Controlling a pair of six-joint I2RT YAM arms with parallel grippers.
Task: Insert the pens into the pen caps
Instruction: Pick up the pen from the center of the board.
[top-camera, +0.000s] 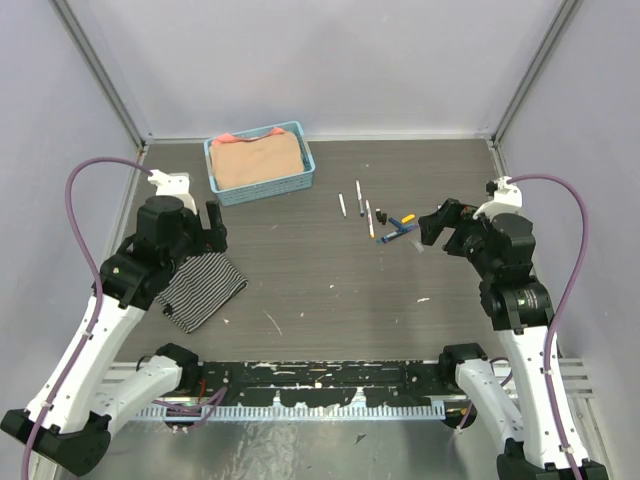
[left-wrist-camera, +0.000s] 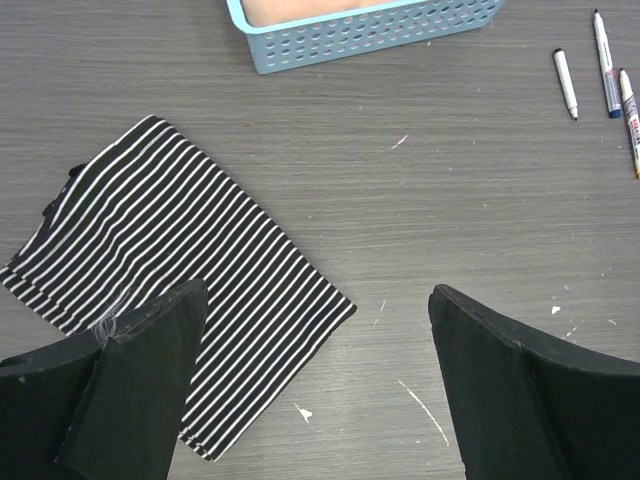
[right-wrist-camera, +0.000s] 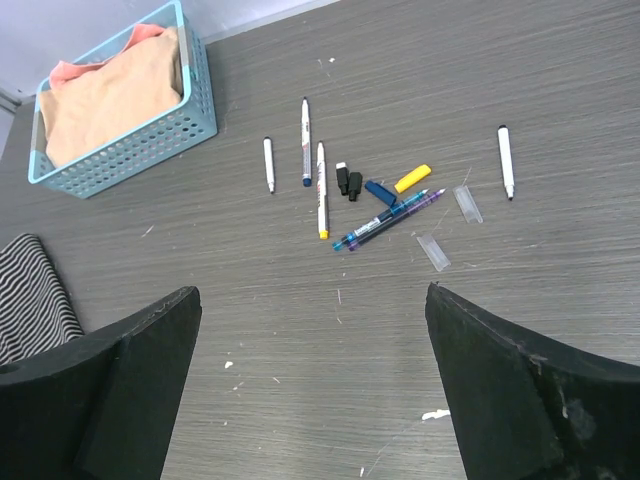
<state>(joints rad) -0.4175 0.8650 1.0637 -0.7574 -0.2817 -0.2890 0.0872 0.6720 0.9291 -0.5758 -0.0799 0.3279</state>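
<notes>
The first pickup is only beginning, I judge: the left gripper (left-wrist-camera: 318, 296) and the right gripper (right-wrist-camera: 311, 294) are both hanging open, empty. The pens (right-wrist-camera: 321, 186) and pen caps (right-wrist-camera: 411, 179) are lying scattered right of the blue basket (right-wrist-camera: 128, 152); next, one pen needs grasping.

Pens (right-wrist-camera: 321, 188): you see white ones lying flat, uncapped, scattered.
Caps (right-wrist-camera: 380, 192): black, blue, yellow, clustered among them.
</notes>
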